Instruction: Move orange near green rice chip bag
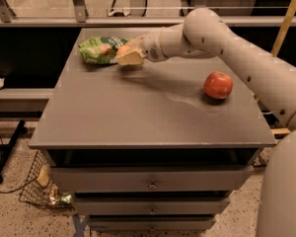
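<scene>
Camera view: a grey cabinet top [138,112] seen from the front and a little above, with drawers [152,184] beneath it. I go from left to right.
Wire basket [37,191]: on the floor at the lower left, beside the cabinet. It is no part of my job.
Green rice chip bag [99,50]: lying flat near the far left corner of the top. It is my target, not something to move.
Orange [122,49]: small and pale, just right of the bag and almost touching its edge. It is gripped, and I judge it hangs just off the surface.
Gripper [127,54]: my claw, at the bag's right side, closed around the orange, one pale finger showing under the fruit.
Arm [207,31]: mine, reaching in from the right across the back of the top, stretched out to bring the fruit this far left.
Apple [218,85]: red, alone on the right, well apart from the bag.
Next, as I judge: lower and let go here.
</scene>
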You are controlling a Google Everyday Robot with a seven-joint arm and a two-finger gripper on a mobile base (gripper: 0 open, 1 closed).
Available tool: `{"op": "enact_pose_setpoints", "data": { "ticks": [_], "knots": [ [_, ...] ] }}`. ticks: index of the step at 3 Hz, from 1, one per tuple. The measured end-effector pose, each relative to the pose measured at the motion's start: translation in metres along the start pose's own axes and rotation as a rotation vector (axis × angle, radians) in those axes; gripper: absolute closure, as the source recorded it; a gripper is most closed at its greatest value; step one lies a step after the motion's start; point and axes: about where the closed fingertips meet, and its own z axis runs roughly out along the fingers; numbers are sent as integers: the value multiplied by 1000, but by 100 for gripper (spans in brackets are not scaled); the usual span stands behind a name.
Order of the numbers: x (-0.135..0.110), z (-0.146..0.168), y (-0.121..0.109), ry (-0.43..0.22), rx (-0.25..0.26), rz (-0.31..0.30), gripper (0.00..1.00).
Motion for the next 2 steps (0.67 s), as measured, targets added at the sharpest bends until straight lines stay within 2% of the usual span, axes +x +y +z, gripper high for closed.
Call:
{"op": "enact_pose_setpoints", "data": {
  "ticks": [1, 2],
  "knots": [
    [22, 17, -1, 68, -8, 39, 100],
    [21, 18, 0, 66, -11, 40, 82]
  ]
}}
